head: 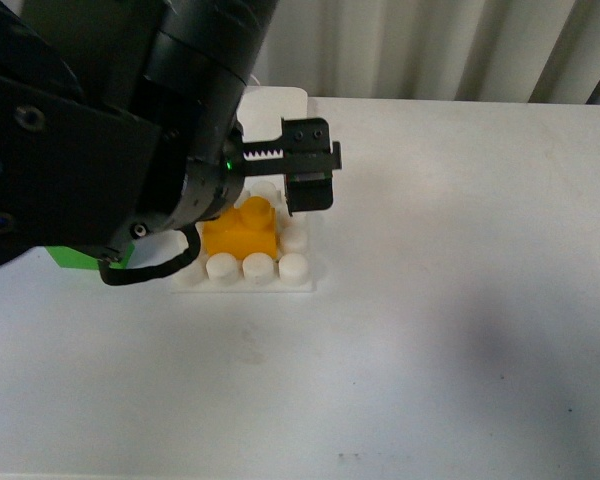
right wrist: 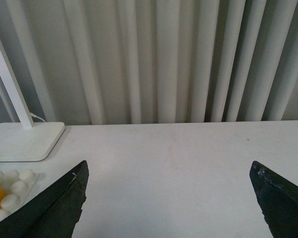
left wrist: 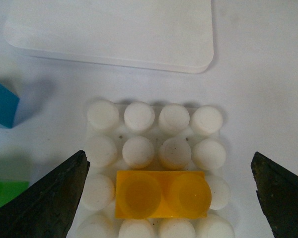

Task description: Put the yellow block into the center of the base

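Note:
The yellow block (head: 242, 230) sits on the white studded base (head: 292, 266), in the two middle columns, one row back from the base's front row. In the left wrist view the yellow block (left wrist: 161, 195) lies between the open fingers, with base studs (left wrist: 206, 121) around it. My left gripper (left wrist: 169, 157) is open above the base, its fingers apart from the block; in the front view the left gripper (head: 270, 190) hovers just over it. My right gripper (right wrist: 169, 164) is open and empty over bare table; the base (right wrist: 12, 191) shows at that view's edge.
A white lamp foot (head: 275, 100) lies just behind the base, with its pole (right wrist: 7, 79) rising from it. A green brick (head: 75, 258) lies left of the base, and a blue brick (left wrist: 2, 104) lies near it. A curtain (right wrist: 164, 59) hangs behind the table.

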